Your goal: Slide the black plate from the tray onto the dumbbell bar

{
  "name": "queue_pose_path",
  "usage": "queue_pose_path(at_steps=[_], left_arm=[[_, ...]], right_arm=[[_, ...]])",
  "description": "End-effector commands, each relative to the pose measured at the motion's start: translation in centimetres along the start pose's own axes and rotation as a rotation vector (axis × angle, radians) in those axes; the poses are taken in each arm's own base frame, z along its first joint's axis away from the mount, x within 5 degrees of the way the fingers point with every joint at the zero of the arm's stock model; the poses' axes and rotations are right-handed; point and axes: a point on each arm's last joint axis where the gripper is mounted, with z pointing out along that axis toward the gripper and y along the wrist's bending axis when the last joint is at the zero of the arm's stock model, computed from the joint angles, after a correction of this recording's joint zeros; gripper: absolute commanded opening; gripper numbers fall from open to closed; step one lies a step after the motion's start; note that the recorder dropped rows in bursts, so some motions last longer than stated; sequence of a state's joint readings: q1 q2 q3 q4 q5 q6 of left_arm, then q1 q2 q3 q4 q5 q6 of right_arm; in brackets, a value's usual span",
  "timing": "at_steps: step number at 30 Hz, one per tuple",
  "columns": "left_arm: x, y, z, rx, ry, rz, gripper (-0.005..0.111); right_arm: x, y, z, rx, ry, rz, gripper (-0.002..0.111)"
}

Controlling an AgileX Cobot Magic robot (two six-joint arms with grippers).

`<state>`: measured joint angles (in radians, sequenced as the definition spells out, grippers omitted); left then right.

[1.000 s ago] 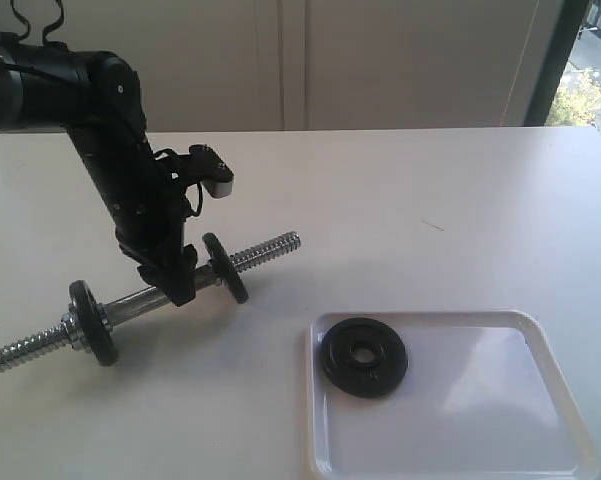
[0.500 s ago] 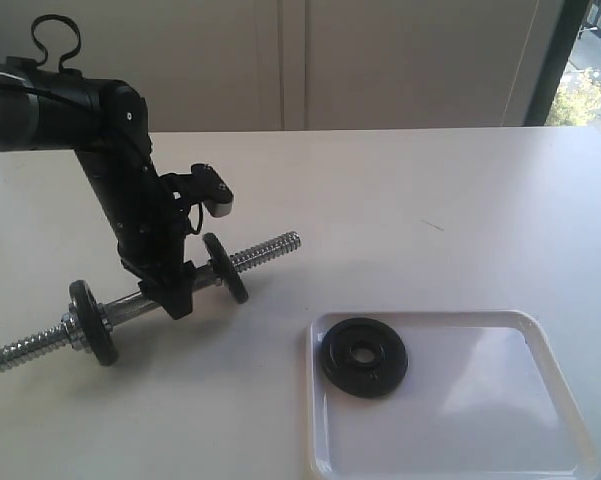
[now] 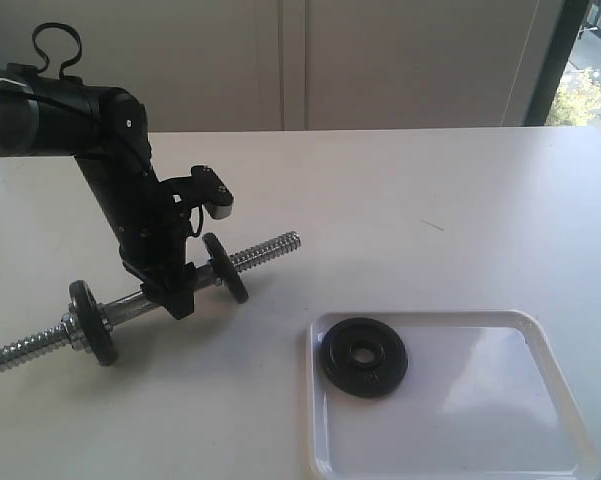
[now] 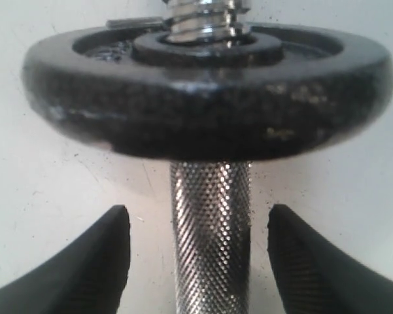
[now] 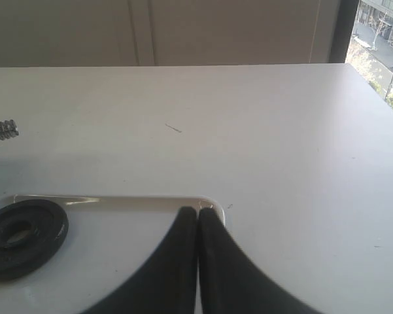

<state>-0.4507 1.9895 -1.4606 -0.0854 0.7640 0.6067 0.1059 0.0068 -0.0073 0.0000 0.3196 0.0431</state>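
Note:
The black plate [image 3: 364,356] [image 5: 19,237] lies flat in the left part of the white tray [image 3: 480,410] [image 5: 137,200]. On the table to the tray's left rests the dumbbell bar [image 3: 132,304] [image 4: 211,242], carrying two small black discs [image 3: 225,268] [image 3: 92,322]. My left gripper [image 3: 177,292] [image 4: 197,210] is open and straddles the bar's knurled middle, close to one disc [image 4: 203,111], with a gap on each side. My right gripper [image 5: 199,210] is shut and empty; it does not appear in the exterior view.
One threaded end of the bar [image 3: 268,250] [image 5: 1,129] points toward the back right, the other [image 3: 20,352] toward the table's left edge. The white table [image 3: 430,200] stretches back to a wall, with a window at the far right.
The left arm has settled slightly lower, bringing its open fingers down around the bar. The bar, plate and tray have not moved.

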Motion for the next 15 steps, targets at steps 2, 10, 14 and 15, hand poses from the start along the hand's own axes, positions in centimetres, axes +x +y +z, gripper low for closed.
queue_pose_path(at_steps=[2, 10, 14, 15], left_arm=[[0.03, -0.30, -0.06, 0.016, -0.003, -0.008, 0.064], [0.01, -0.32, -0.06, 0.019, -0.005, -0.019, 0.064], [-0.16, -0.49, -0.07, 0.038, -0.023, -0.037, 0.064], [-0.21, -0.51, -0.07, 0.040, -0.029, -0.038, 0.064]], right_arm=[[0.09, 0.02, 0.02, -0.004, -0.013, -0.005, 0.000], [0.09, 0.02, 0.02, -0.004, -0.013, -0.005, 0.000], [0.09, 0.02, 0.02, -0.004, -0.013, -0.005, 0.000], [0.09, 0.02, 0.02, -0.004, -0.013, -0.005, 0.000]])
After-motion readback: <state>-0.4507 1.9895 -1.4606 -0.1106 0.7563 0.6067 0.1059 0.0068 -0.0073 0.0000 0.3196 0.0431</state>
